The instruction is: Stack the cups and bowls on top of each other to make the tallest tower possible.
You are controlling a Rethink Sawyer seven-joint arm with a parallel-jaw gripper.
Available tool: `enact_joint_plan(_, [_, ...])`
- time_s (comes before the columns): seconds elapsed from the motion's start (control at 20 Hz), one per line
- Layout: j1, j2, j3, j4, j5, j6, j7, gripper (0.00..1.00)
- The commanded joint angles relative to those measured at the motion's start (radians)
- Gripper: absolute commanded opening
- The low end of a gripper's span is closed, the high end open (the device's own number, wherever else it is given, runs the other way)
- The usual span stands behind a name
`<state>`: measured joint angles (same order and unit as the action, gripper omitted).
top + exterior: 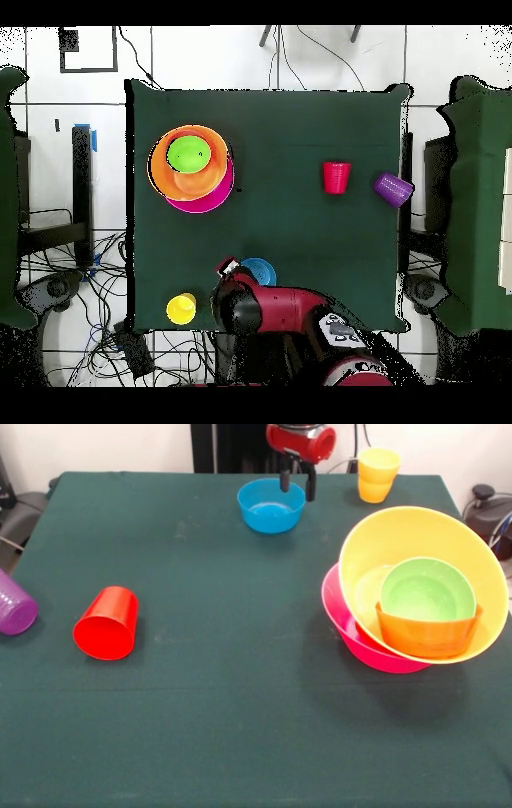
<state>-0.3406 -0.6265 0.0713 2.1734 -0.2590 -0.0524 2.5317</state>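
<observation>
Gleaming round blue bowl, seemingly translucent

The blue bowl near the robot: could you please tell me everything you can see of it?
The blue bowl is small, round and made of glossy, translucent-looking plastic. It stands upright and empty on the green table, alone, away from the nested pile of bowls. The robot's hand hangs open over its rim on the side towards the yellow cup; whether a finger touches the rim cannot be told. In the overhead view the arm partly covers it.
</observation>
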Motion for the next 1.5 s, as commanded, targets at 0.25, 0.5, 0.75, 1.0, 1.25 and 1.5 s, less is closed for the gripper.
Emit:
enact_joint_plan(0.25, [0.019,0.209,-0.031,-0.161,-0.088,-0.102,0.008,1.0])
enact_joint_plan(0.5, [0.018,0.244,-0.042,-0.187,-0.1,-0.123,0.008,1.0])
enact_joint_plan(0.75, [0.027,0.278,-0.05,-0.206,-0.099,-0.153,0.015,1.0])
enact_joint_plan(1.0, [0.035,0.284,-0.052,-0.206,-0.094,-0.161,0.021,1.0])
enact_joint_plan(1.25, [0.027,0.232,-0.037,-0.169,-0.091,-0.126,0.023,1.0])
enact_joint_plan(1.5, [0.017,0.174,-0.021,-0.129,-0.091,-0.087,0.021,1.0])
